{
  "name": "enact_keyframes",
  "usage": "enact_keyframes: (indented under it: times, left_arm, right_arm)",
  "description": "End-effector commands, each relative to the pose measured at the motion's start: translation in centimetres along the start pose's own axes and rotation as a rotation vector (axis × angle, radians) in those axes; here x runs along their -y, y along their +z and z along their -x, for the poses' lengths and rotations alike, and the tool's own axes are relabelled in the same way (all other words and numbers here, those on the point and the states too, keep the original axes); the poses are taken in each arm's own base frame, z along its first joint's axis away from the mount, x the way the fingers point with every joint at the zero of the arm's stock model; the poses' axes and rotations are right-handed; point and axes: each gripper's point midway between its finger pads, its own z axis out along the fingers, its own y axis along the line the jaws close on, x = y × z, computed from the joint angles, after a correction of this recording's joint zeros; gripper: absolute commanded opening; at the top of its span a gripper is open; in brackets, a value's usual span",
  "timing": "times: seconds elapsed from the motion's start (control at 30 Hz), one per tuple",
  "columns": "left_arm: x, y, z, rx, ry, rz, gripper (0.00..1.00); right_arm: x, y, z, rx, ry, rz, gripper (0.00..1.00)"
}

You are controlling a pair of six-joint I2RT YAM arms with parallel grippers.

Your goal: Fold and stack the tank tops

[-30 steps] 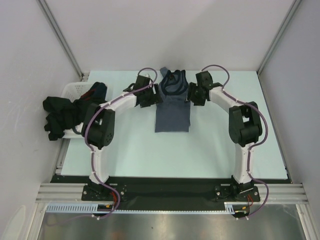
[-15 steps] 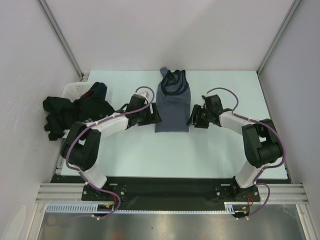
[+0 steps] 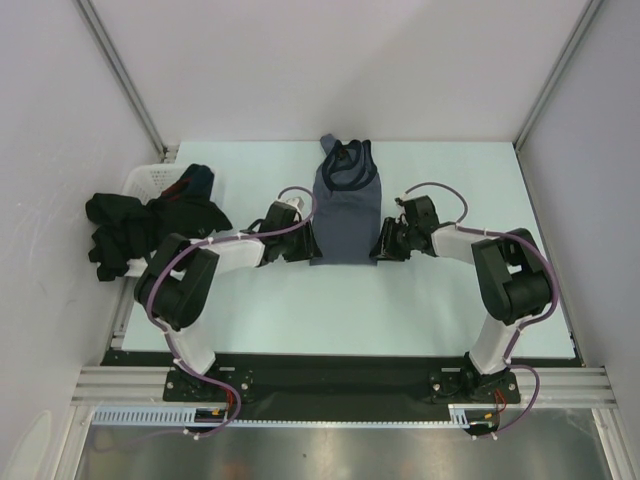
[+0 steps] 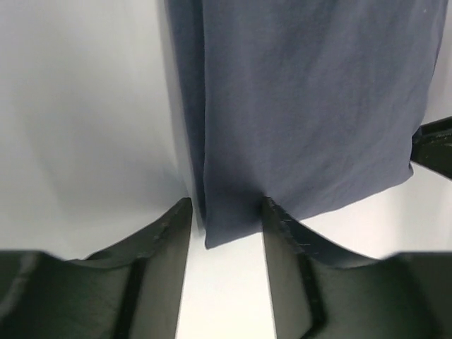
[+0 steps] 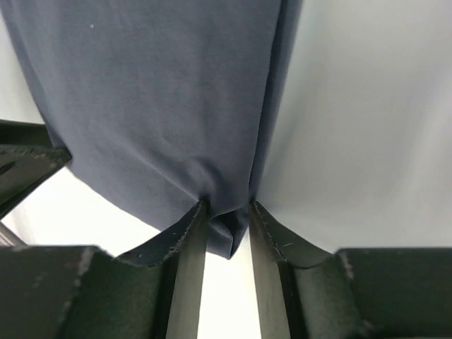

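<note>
The slate blue-grey tank top [image 3: 346,215] lies flat in a long narrow strip at the table's middle, straps at the far end. My left gripper [image 3: 312,252] is low at its near left corner; the left wrist view shows that corner [image 4: 233,219] lying loose between the jaws [image 4: 226,212], which stand apart. My right gripper [image 3: 380,249] sits at the near right corner, and its jaws [image 5: 227,212] have closed in on the bunched cloth [image 5: 229,233]. The black tank top [image 3: 125,235] lies crumpled at the far left.
A white basket [image 3: 145,180] stands at the table's left edge with dark clothes spilling over it. Grey walls close in the back and both sides. Both arms arch low over the pale table [image 3: 430,310].
Both grippers have come from the strap end down along the top's sides to its near corners. Their jaws have narrowed, the right one onto the cloth.
</note>
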Motion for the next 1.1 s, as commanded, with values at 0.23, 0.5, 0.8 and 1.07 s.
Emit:
enact_keyframes:
  times: [0.23,0.5,0.8,1.07]
  left_arm:
    - [-0.4,0.1,-1.6,-0.005,0.001,-0.032,0.43]
    - [-0.9,-0.9,-1.7,0.016,-0.004,-0.010,0.57]
    - [-0.6,-1.3,-2.1,0.023,-0.019,-0.034,0.62]
    - [-0.5,-0.7,-2.4,0.012,-0.022,-0.050,0.42]
  right_arm:
    - [-1.3,-0.9,-1.0,0.016,-0.018,0.073,0.39]
    - [-1.9,-1.6,-0.4,0.063,-0.056,0.104,0.56]
    - [-1.5,-0.7,-0.6,0.040,-0.049,0.092,0.28]
    - [-0.3,-1.2,-0.3,0.059,-0.025,0.050,0.00]
